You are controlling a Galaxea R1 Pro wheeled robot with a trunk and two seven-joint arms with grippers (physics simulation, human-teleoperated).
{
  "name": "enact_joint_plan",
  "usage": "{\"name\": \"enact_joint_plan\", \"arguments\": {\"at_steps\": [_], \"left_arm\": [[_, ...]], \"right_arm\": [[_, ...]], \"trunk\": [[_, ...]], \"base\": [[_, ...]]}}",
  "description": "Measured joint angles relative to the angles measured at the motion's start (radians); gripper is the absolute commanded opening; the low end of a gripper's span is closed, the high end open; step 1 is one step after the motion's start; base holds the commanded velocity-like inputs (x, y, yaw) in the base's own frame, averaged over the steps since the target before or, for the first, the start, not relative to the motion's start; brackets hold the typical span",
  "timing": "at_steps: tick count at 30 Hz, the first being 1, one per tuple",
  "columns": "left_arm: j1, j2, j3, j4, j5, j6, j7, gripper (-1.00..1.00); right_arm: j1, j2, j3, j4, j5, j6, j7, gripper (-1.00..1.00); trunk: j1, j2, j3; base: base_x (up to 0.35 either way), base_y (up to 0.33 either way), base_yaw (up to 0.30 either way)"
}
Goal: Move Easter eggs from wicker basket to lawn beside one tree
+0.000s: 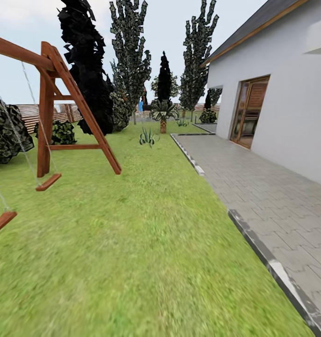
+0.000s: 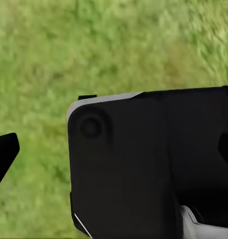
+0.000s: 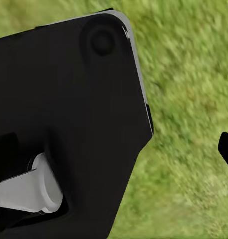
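The lawn [image 1: 132, 243] stretches ahead as short mottled green grass. The wicker basket and the Easter eggs are out of view. Tall, narrow, dark-leaved trees [image 1: 130, 65] stand at the far end of the garden, and a short palm [image 1: 163, 114] grows among them. In the left wrist view my left gripper [image 2: 114, 154] hangs over grass; one black fingertip [image 2: 4, 154] shows at the frame's edge, far from the other, with nothing between them. My right gripper [image 3: 114, 149] is likewise spread over grass, a fingertip [image 3: 227, 149] at the edge. The robot's black body [image 2: 143, 169] sits behind both.
A wooden swing set [image 1: 62, 107] with hanging seats [image 1: 48, 181] stands on the left. On the right, a grey paved area [image 1: 273, 196] with a stone curb [image 1: 254, 238] runs along a white house [image 1: 291, 103]. A spiky plant [image 1: 148, 136] and dark shrubs [image 1: 6, 126] lie farther off.
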Motion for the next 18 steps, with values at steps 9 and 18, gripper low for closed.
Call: {"name": "enact_joint_plan", "arguments": {"at_steps": [9,18], "left_arm": [[0.0,0.0,0.0,0.0,0.0,0.0,0.0,1.0],[0.0,0.0,0.0,0.0,0.0,0.0,0.0,1.0]], "right_arm": [[0.0,0.0,0.0,0.0,0.0,0.0,-0.001,1.0],[0.0,0.0,0.0,-0.001,0.0,0.0,-0.001,1.0]], "trunk": [[0.0,0.0,0.0],[0.0,0.0,0.0]], "base": [[0.265,0.0,0.001],[0.269,0.0,0.0]]}}
